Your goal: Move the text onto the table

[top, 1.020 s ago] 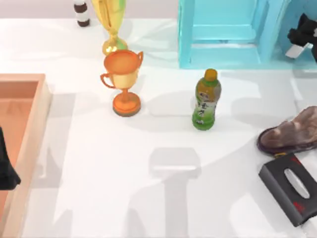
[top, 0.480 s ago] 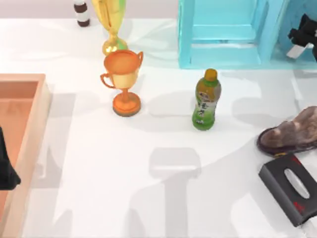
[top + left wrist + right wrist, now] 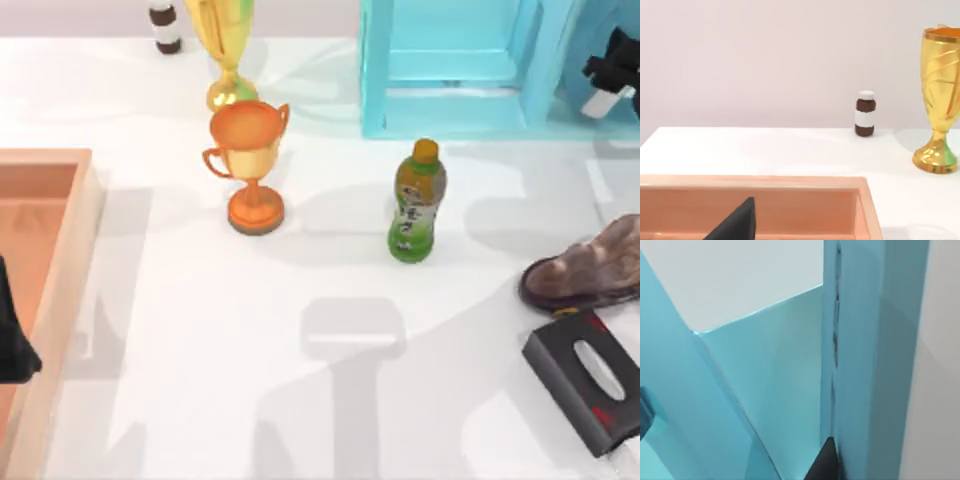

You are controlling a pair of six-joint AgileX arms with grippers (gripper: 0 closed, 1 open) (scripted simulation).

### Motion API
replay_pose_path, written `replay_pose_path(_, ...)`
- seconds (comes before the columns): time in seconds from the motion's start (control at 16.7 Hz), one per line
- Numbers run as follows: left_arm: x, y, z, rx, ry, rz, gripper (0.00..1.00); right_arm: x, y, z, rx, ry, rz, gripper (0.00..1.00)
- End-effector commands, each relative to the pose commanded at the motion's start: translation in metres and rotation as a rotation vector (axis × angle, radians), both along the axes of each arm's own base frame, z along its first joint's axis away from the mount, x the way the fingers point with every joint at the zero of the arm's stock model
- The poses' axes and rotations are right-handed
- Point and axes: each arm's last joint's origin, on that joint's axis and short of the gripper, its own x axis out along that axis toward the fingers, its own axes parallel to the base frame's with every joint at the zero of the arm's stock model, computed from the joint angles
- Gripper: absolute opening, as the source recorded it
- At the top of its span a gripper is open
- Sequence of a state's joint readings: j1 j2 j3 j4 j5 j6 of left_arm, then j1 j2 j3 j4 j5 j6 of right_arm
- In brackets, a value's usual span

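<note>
The white table (image 3: 200, 400) spreads under everything. At its far right stands the cyan shelf unit (image 3: 450, 60). A darker teal-blue slab (image 3: 598, 35) stands at the shelf's right end; it looks like the text, but no pages or spine markings show. My right gripper (image 3: 612, 75) hangs over that slab. In the right wrist view the teal-blue slab (image 3: 875, 355) stands very close beside the paler shelf wall (image 3: 770, 380). My left gripper (image 3: 10, 345) is parked over the wooden tray (image 3: 60, 250) at the left edge.
An orange trophy (image 3: 250, 165) and a gold trophy (image 3: 225, 45) stand at the far left, with a small brown bottle (image 3: 165, 28) behind them. A green drink bottle (image 3: 416, 203) stands mid-table. A brown shoe (image 3: 590, 268) and a black tissue box (image 3: 590, 380) lie at the right.
My right gripper has crept slightly to the right and toward the far edge by the shelf. Nothing else has moved.
</note>
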State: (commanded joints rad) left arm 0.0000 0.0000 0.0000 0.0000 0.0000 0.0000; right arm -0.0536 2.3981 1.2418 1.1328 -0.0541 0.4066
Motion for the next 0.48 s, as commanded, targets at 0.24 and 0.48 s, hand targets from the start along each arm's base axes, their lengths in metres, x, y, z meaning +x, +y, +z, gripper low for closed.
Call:
replay_pose_path(0.24, 0.0, 0.0, 0.0, 0.0, 0.0, 0.0, 1.0, -0.014, -0.002, 0.031, 0.002, 0.023, -0.006, 0.0)
replay_pose_path(0.48, 0.0, 0.0, 0.0, 0.0, 0.0, 0.0, 1.0, -0.034, -0.001, 0.08, -0.004, -0.006, 0.0, 0.0)
